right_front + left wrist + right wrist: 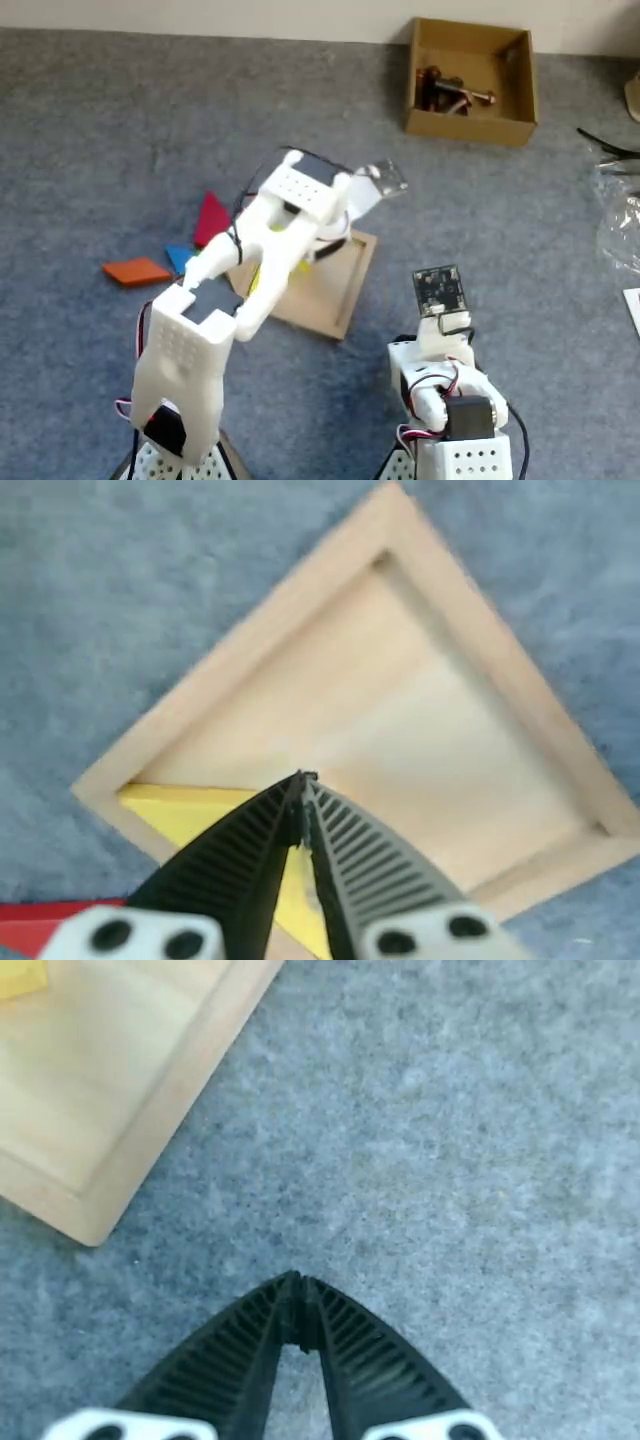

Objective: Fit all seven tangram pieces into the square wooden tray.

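Grey carpet (100, 120) carries the wooden tray (400, 710), with 1 yellow piece (190, 810) laid against a wall. My left gripper (303, 780) hangs pinched shut, seemingly empty, over it. My right gripper (297, 1285), also closed, sits beside the tray, I reckon to leave room. The red piece (210, 218), blue piece (180, 257) and orange piece (136, 270) lie outside.

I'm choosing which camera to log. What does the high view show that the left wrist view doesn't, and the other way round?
The high view adds the orange piece and the blue piece on the carpet, a cardboard box and both arms. The left wrist view adds the bare floor of the wooden tray and the left gripper closed above it. Both show the tray with the yellow piece inside.
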Robot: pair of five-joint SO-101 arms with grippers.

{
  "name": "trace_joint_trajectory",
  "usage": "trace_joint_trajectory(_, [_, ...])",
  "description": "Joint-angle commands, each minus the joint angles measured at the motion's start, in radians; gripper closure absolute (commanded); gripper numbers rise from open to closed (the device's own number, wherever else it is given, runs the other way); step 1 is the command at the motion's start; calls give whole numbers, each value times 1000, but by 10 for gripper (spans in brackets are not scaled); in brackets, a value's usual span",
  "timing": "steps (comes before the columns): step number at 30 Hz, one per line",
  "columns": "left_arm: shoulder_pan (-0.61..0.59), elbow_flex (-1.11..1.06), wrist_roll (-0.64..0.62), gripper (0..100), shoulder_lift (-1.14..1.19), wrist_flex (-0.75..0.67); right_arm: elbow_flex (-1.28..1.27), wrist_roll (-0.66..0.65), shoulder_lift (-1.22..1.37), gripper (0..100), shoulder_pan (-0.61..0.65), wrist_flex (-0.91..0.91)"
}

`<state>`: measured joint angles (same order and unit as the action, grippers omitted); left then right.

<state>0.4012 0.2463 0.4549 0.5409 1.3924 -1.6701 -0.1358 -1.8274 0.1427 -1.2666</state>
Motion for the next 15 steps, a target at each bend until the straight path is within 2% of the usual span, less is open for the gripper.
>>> trace_joint_trajectory(1, [5, 54, 0, 993, -22, -2, -117, 8, -8, 993, 10, 18])
trace_joint_trajectory(12, [-2, 120, -2, 993, -25, 75, -117, 8, -8, 993, 10, 18])
trace_joint_trajectory(15, [-4, 188, -57, 993, -25, 135, -117, 8, -8, 993, 10, 18])
